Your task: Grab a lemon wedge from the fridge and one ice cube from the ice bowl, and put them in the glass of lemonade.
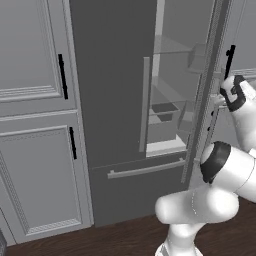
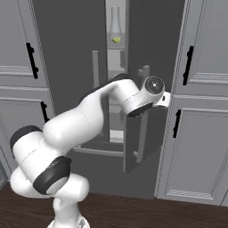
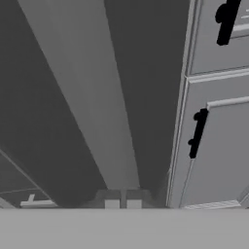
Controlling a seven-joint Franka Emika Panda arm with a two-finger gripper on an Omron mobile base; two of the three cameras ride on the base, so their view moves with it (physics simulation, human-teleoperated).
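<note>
While the claw (image 3: 122,203) sits nearly shut in front of the fridge (image 1: 115,100) door's handle (image 3: 92,97), the door-opening step likely needs a wider swing.

This is a kitchen: a tall dark grey fridge (image 1: 112,100) with one door swung open onto pale shelves stands flanked on both sides by light grey panelled cabinets (image 1: 35,125) with black handles, above a dark wooden floor (image 2: 147,211).

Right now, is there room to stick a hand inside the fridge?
Yes, through the gap between the fridge doors. The pale bottom shelf, under the dark bin, looks bare. Higher up is crowded: the flask and lemon wedge sit there, and the arm crosses the gap.
</note>
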